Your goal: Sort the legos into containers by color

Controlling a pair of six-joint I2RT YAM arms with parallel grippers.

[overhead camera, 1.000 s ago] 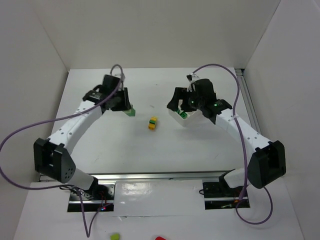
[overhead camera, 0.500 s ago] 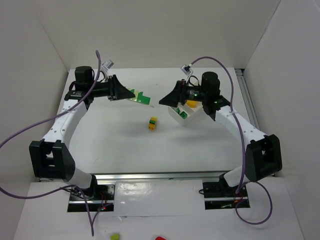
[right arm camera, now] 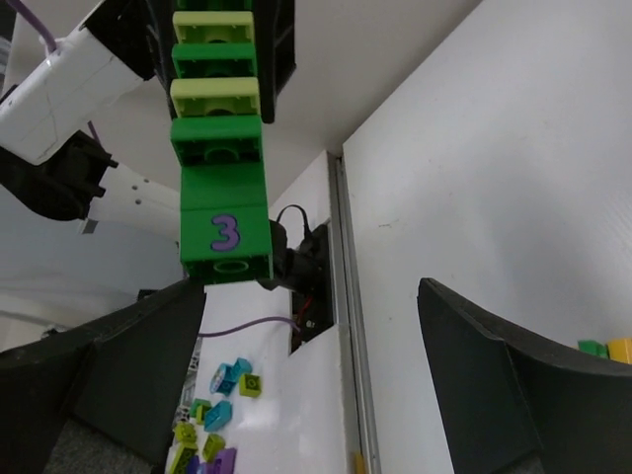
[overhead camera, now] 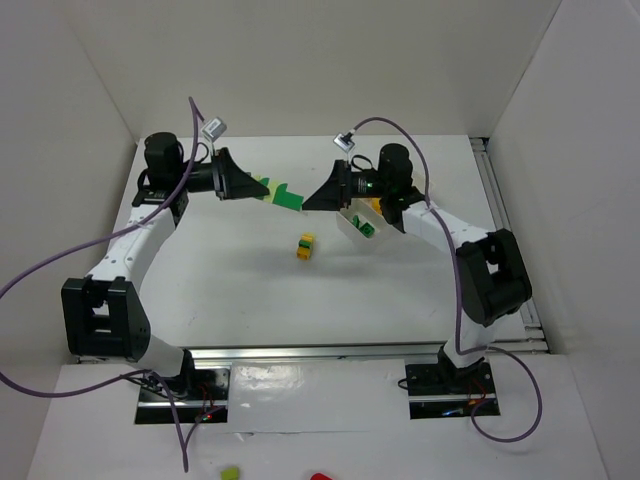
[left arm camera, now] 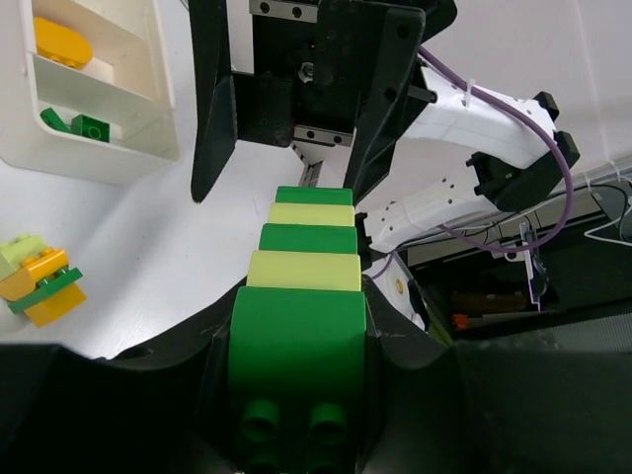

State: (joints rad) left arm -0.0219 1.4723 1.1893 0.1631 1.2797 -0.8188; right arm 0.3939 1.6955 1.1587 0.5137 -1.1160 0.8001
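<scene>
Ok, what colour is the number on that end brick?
Purple; end brick of the lego stack, clearest in right wrist view.

Bright, even white light is pouring down from overhead, washing the table (overhead camera: 230, 290) and the walls into nearly one pale tone. Shadows are falling soft and short beneath the arms. From the left wrist, the near end of the brick stack (left arm camera: 298, 341) is blurring, being so close to the lens, while the white tray (left arm camera: 155, 89) is showing sharp. From the right wrist, the dark fingers (right arm camera: 494, 375) are looming blurred and featureless, and the wall is showing dim grey.
</scene>
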